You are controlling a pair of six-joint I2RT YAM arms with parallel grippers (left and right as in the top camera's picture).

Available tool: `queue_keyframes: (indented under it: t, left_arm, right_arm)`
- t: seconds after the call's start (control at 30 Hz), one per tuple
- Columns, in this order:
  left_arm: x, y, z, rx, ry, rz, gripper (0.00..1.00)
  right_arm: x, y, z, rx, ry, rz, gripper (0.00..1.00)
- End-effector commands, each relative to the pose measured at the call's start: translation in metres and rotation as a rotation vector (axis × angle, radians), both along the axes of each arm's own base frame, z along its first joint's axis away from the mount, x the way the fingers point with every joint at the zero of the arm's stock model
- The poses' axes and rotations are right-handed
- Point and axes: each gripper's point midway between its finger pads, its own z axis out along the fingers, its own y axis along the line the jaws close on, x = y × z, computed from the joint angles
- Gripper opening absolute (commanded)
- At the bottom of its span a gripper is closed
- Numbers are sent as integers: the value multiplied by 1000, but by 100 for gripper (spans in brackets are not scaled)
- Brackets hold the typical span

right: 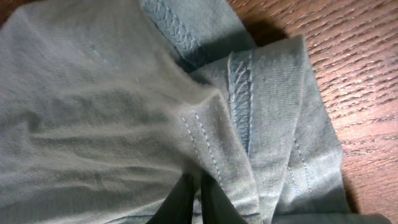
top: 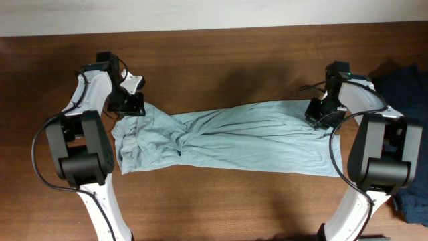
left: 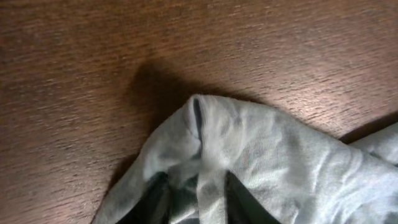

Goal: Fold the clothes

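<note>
Where the two arms reach in from the near edge, the pale grey-blue T-shirt (top: 234, 137) lies stretched sideways across the middle of the brown wooden table (top: 221, 53). Its cloth is wrinkled throughout, bunched and heaped at the left end, flatter toward the right.

Left gripper (top: 132, 105) sits at the shirt's far-left corner, low on the cloth. Its wrist view shows two dark fingers (left: 154, 202) on either side of a raised ridge of fabric, closing but not yet gripping it. Just beyond them the cloth peaks up off the wood and casts a shadow.

Right gripper (top: 319, 112) is at the shirt's far-right corner. In its wrist view the jaws are almost together, clamped on a gathered fold. A double-stitched hem (right: 239, 81) runs just beside the grip, with bare wood to the right.

A dark navy garment (top: 409, 84) is heaped at the table's right edge, beyond the right arm and apart from the shirt.
</note>
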Motion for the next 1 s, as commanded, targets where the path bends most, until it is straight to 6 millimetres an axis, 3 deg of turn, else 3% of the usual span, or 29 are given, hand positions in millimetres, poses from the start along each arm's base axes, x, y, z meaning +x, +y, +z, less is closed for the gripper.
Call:
queue_keyframes:
  t: [0.0, 0.23, 0.33, 0.6, 0.7, 0.8, 0.9, 0.97]
  left_arm:
    - [2, -6, -7, -19, 0, -1, 20]
    - [8, -5, -7, -17, -25, -1, 0]
    - [10, 1, -8, 6, -32, 11, 0]
    - [23, 54, -11, 125, -61, 242, 0]
    - [25, 52, -10, 102, -71, 238, 0]
    - [24, 64, -11, 155, -64, 276, 0]
    - [24, 52, -7, 80, -69, 252, 0]
    - [26, 32, 4, -12, -89, 182, 4]
  right_arm:
    - [-18, -6, -23, -30, 92, -11, 11]
    - [-18, -6, -23, -31, 92, -11, 11]
    - [-18, -6, -23, -31, 92, -11, 11]
    - [-18, -6, -23, -31, 92, -11, 11]
    - [-19, -6, -23, -31, 93, -11, 11]
    - [-18, -6, -23, -31, 92, -11, 11]
    - [-19, -6, -23, -31, 93, -11, 11]
    - [-19, -6, -23, -30, 94, -11, 11]
